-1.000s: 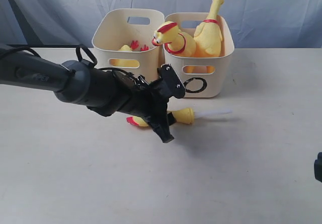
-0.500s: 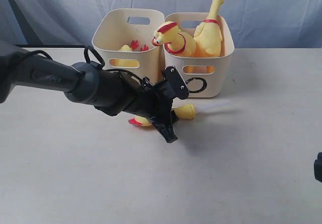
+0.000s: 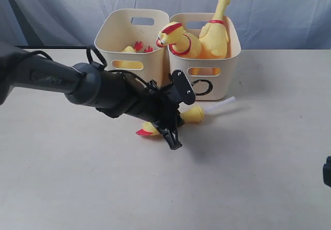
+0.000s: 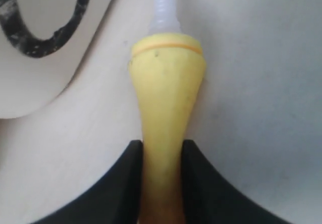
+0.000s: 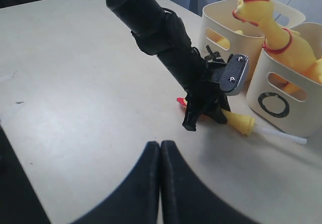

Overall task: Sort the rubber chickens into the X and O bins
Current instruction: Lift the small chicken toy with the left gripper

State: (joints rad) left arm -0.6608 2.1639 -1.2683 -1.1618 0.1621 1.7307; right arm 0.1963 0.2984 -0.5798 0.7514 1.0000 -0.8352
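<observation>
Exterior view: tabletop (image 3: 248, 178) carries two cream bins side by side at the back. O bin (image 3: 227, 70) is on the right, with two big chickens (image 3: 178, 39) standing up out of it. The other bin (image 3: 116, 33) has its mark hidden behind the left arm, probably the X; a third chicken's red feet (image 3: 138, 46) and some of its yellow body show inside.

Left tool (image 4: 162, 151) is low, just in front of the O bin, pinching the small chicken (image 3: 192, 115) at its narrow waist. That chicken sits tilted, red end near the tabletop, whitish tube (image 3: 220, 105) pointing off to the right along the bin front. Right tool (image 5: 160, 153) is pressed together, empty, well apart from it all.

Risks:
- The grip is on a slim, tapered rubber section, so the body could squirt out or swivel on lifting.
- The bin wall is just beside the chicken, so the tube or a finger could snag it and shove the bin.
- The O bin is crowded, so a drop there may bounce off the big chickens.
- With the mark hidden, the wrong bin is possible.
</observation>
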